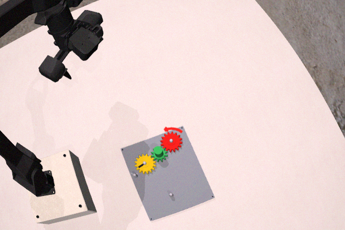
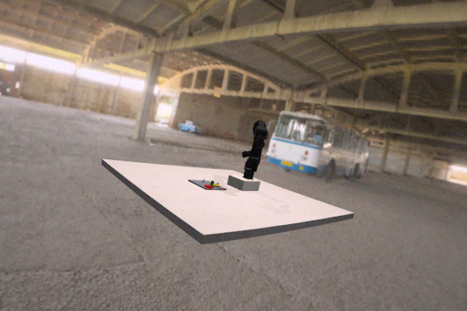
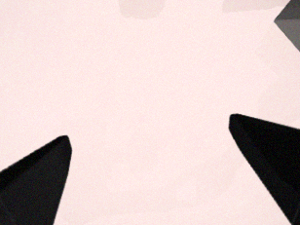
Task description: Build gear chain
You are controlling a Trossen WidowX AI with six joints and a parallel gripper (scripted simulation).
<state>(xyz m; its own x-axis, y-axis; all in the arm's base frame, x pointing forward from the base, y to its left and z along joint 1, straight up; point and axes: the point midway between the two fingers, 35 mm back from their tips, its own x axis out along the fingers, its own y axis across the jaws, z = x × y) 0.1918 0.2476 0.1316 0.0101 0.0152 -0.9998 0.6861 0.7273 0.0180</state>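
Top view: small green gear w/ knob point(image 1: 158, 151) point(image 2: 212, 183) on grey board point(image 1: 184, 177) point(image 2: 196, 183), btwn red toothed gear point(image 1: 176, 144) point(image 2: 208, 186) & yellow black-striped gear point(image 1: 148, 168) point(image 2: 217, 186), apparently meshing both. Black claw point(image 3: 151, 131) spread, nothing held, well apart. Prob. final step: stay clear, let red turn.

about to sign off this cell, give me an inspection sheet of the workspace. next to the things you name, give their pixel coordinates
surface: pale table top point(image 1: 237, 82) point(image 2: 170, 202), arm shadows across it
job's things: grey board point(image 1: 190, 177) carries red gear point(image 1: 176, 144), green gear point(image 1: 162, 158) and yellow gear point(image 1: 148, 167) in a row, green between the other two; two bare pegs; full seating of the green gear cannot be told
clutter: nothing seen
gripper point(image 3: 151, 131): open, nothing between the fingers, away from the board
cables: nothing seen
surroundings: large hall, concrete floor point(image 2: 94, 195), parked bus point(image 2: 296, 142), blue car point(image 2: 187, 126)
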